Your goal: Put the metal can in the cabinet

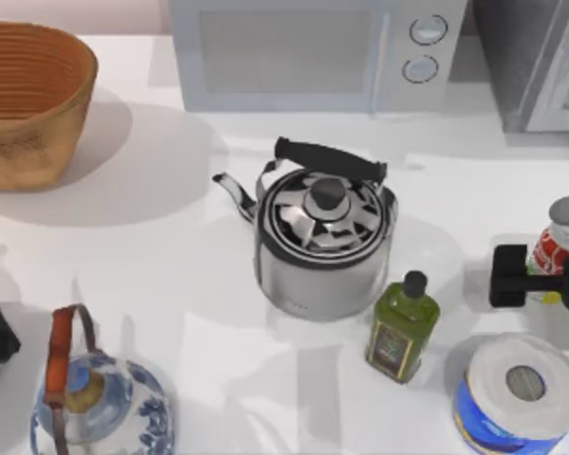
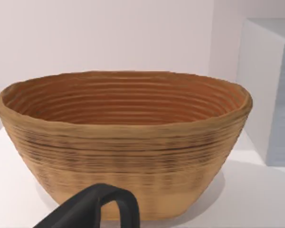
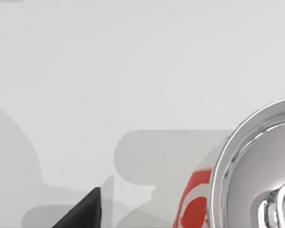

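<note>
Right gripper (image 1: 542, 275) open around small red-white metal can (image 1: 551, 252), right of dark green oil bottle (image 1: 402, 328); blue-wrapped paper roll (image 1: 518, 391) adjacent. Steel kettle (image 1: 324, 237) left, white table (image 1: 171, 265).

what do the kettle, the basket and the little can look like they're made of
Kettle: polished metal, mirror reflections on its lid, with a matte black handle, maybe plastic. Basket: woven wicker or cane by its ribbed tan coils. Metal can: shiny silver metal top, glossy red and white printed side.
</note>
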{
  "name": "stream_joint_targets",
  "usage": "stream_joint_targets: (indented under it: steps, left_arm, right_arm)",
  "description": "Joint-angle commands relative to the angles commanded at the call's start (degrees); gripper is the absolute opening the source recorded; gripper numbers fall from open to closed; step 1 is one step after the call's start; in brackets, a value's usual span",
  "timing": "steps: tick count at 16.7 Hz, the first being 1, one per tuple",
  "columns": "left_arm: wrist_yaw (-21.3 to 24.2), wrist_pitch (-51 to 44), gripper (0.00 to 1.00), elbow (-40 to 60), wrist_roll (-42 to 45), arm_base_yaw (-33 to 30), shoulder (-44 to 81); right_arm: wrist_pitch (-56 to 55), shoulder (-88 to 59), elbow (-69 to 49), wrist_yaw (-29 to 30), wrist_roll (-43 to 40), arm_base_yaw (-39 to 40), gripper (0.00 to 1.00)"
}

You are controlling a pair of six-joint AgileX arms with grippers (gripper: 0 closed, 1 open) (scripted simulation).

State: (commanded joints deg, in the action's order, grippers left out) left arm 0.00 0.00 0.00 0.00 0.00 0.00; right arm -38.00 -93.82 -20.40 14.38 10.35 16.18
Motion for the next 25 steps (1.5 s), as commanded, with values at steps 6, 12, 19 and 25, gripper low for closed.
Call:
stream_joint_targets:
  steps: [6,12,19,25]
  left_arm:
    - [0.0,0.0,1.0,0.0,0.0,0.0,0.0]
    - [0.0,0.0,1.0,0.0,0.0,0.0,0.0]
    - [0.0,0.0,1.0,0.0,0.0,0.0,0.0]
    - [0.0,0.0,1.0,0.0,0.0,0.0,0.0]
  right_arm:
    - [-3.39,-4.37,-0.98,-0.06,-0.09,-0.06,1.0]
    - [-3.39,-4.37,-0.98,-0.06,-0.09,-0.06,0.62]
    - [-3.39,-4.37,-0.98,-0.06,-0.09,-0.06,0.1]
    - [-3.39,-4.37,-0.98,-0.06,-0.09,-0.06,0.0]
